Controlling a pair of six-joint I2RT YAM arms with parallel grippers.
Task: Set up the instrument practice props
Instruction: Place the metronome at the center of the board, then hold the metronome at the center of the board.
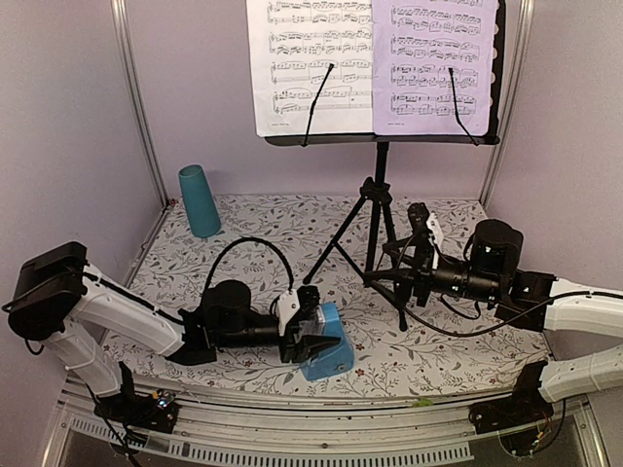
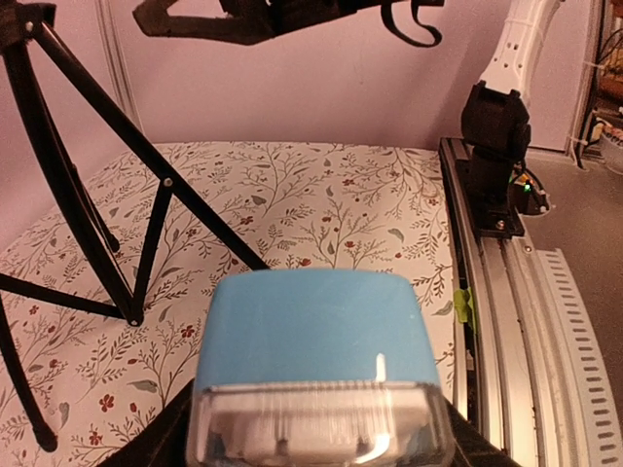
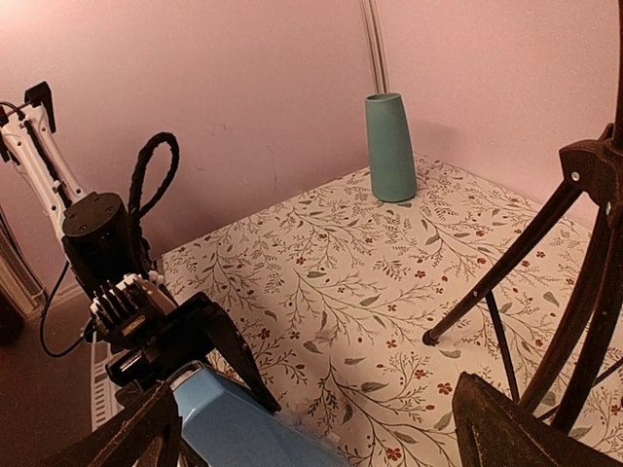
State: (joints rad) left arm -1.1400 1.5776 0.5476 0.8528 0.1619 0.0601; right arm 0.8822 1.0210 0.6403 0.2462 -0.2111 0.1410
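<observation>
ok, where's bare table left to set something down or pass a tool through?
Free: the cloth between the teal cup and the stand, running forward to the left arm; also the front-right patch between the metronome and the right arm. Crowded: the stand's legs, where the open right tool sits, and front centre, where the left tool grips the metronome.

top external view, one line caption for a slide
Left end effector grips the blue metronome; open right end effector sits by the music stand holding a white sheet and a lavender sheet
</observation>
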